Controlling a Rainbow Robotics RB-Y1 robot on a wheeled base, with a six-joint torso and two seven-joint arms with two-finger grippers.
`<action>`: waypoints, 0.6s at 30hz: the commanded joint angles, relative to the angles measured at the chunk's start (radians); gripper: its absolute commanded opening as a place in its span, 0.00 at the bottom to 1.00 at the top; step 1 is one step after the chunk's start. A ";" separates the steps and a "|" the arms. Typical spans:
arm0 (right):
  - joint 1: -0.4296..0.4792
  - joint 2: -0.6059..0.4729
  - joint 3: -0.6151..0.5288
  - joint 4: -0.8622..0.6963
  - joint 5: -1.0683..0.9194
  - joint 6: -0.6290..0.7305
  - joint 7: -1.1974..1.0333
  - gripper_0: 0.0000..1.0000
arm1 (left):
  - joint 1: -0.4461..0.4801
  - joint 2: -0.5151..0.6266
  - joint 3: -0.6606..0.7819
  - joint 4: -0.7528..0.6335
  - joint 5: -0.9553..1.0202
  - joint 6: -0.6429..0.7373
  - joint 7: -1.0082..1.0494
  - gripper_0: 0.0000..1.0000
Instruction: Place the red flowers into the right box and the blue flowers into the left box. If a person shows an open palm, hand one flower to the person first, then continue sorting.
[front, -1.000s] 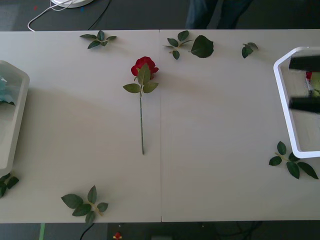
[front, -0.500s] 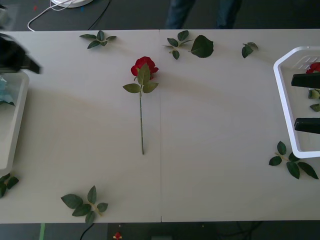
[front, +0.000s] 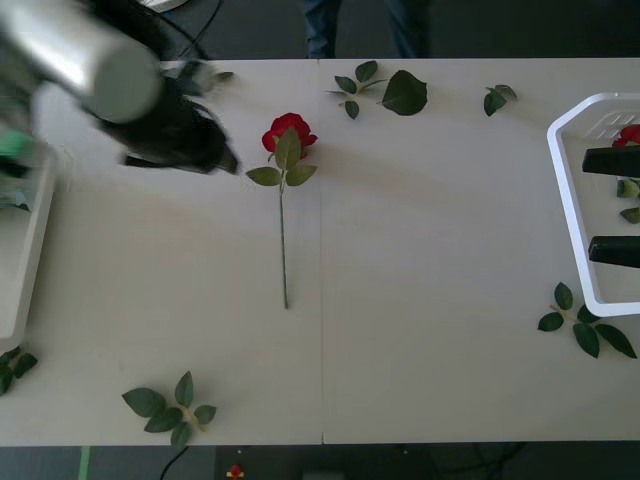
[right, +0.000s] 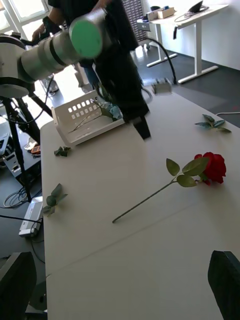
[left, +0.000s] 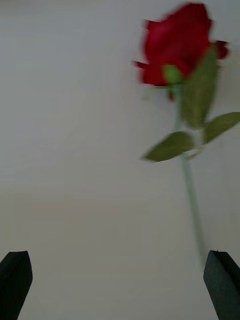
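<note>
a pale table (front: 420, 250) carries one red rose (front: 288, 133) lying near its middle. loose leaf sprigs (front: 170, 404) lie scattered along its edges. a white box (front: 572, 210) sits at its right edge and another (front: 30, 250) at its left edge.

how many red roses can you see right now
2: one red rose lying mid-table by the left gripper, one in the right box; the right gripper may hide more.

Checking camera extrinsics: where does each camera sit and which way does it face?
Front: above the arms, looking down at the table; left arm crossing toward the rose, right fingers over the right box.
Right wrist: faces across the table at the rose, left arm and left box.
Left wrist: close above the rose, fingers open.
All share the rose.
</note>
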 joint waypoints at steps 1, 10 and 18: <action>0.014 -0.044 -0.011 -0.023 -0.013 0.000 0.004 1.00 | -0.160 -0.100 -0.172 0.161 -0.001 -0.110 0.059 1.00; 0.014 -0.044 -0.011 -0.023 -0.013 0.000 0.004 1.00 | -0.243 -0.235 -0.435 0.487 0.008 -0.455 0.070 1.00; 0.014 -0.044 -0.011 -0.023 -0.013 0.000 0.004 1.00 | -0.252 -0.284 -0.576 0.610 0.022 -0.607 0.087 1.00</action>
